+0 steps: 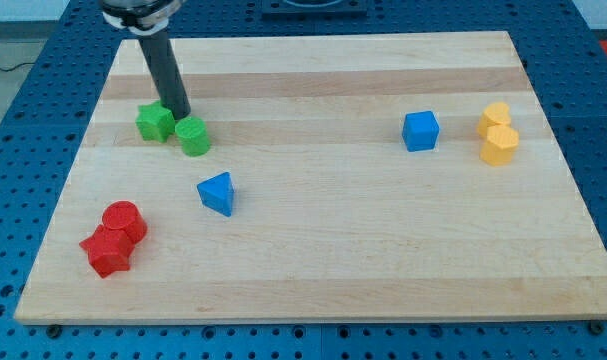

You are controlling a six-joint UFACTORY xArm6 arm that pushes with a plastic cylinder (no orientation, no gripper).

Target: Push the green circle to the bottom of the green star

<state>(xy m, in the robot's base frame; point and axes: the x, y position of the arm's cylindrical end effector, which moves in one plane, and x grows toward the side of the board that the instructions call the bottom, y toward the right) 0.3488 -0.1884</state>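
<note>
The rod comes down from the board's top-left corner, and my tip [180, 115] sits between the two green blocks, just above the gap where they meet; it is a bare rod end with nothing to spread or pinch. The green circle [194, 136] lies just below and to the right of the tip, touching or nearly touching it. The green star [154, 122] is just left of the tip, beside the circle. Further out, a blue triangle [217, 193] lies below them, two red blocks [114, 238] sit near the bottom-left corner, and a blue cube [420, 131] and two yellow blocks [497, 133] lie toward the right edge.
</note>
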